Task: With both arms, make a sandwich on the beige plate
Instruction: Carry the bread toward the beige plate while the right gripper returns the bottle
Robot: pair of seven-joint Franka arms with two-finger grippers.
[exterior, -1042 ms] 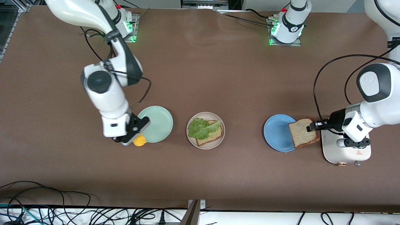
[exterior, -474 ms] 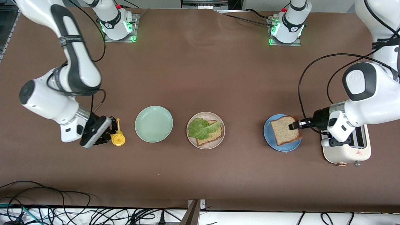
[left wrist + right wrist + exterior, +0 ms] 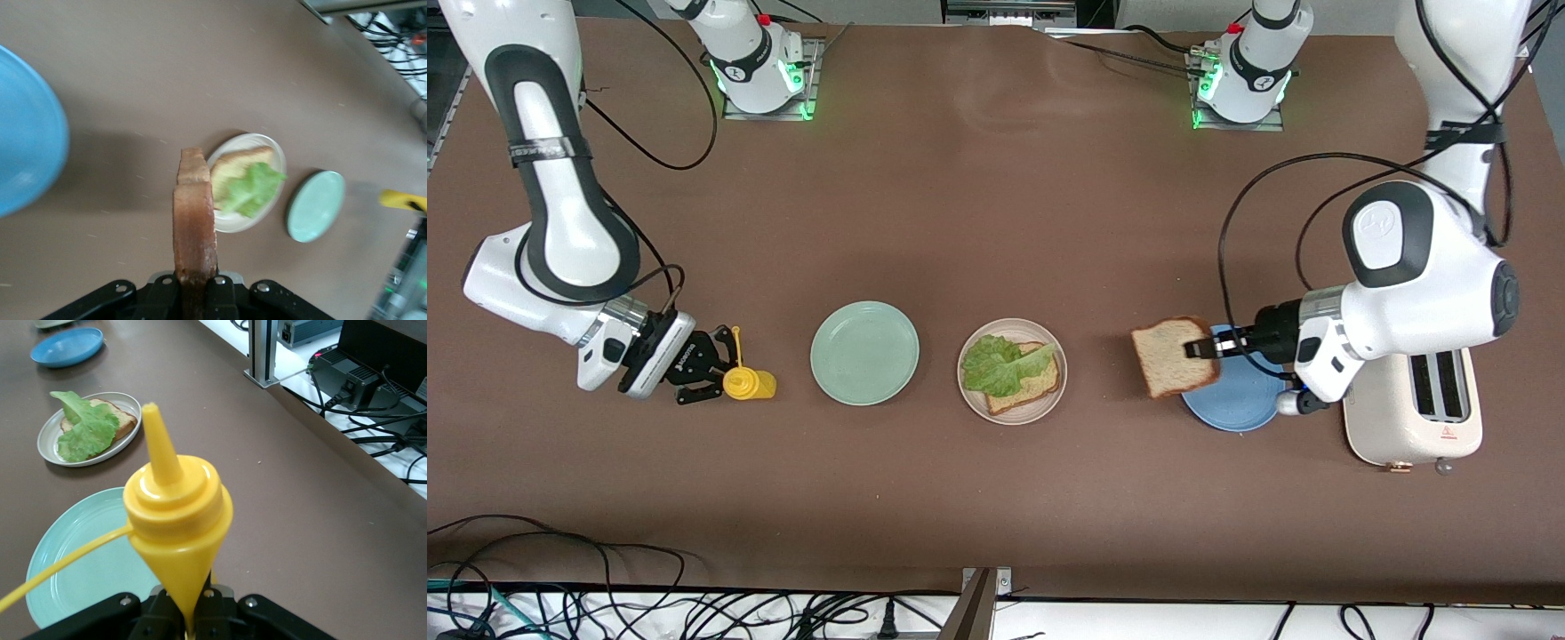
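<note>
The beige plate (image 3: 1014, 327) sits mid-table and holds one bread slice (image 3: 1039, 384) with a green lettuce leaf (image 3: 1000, 364) on top. My left gripper (image 3: 1209, 347) is shut on a second bread slice (image 3: 1172, 357), held by its crust over the table between the blue plate and the beige plate. In the left wrist view the slice (image 3: 195, 227) stands edge-on in the gripper (image 3: 195, 293), with the beige plate (image 3: 268, 143) ahead. My right gripper (image 3: 716, 373) is shut on a yellow squeeze bottle (image 3: 749, 384), also seen in the right wrist view (image 3: 177, 513).
A mint green plate (image 3: 864, 353) lies between the yellow bottle and the beige plate. A blue plate (image 3: 1240, 404) lies under the left gripper. A white toaster (image 3: 1414, 418) stands at the left arm's end. Cables run along the table edge nearest the front camera.
My left gripper carried the bread slice from beside the toaster over the blue plate toward the beige plate. My right gripper swung the yellow bottle away from the mint plate and tipped it sideways.
</note>
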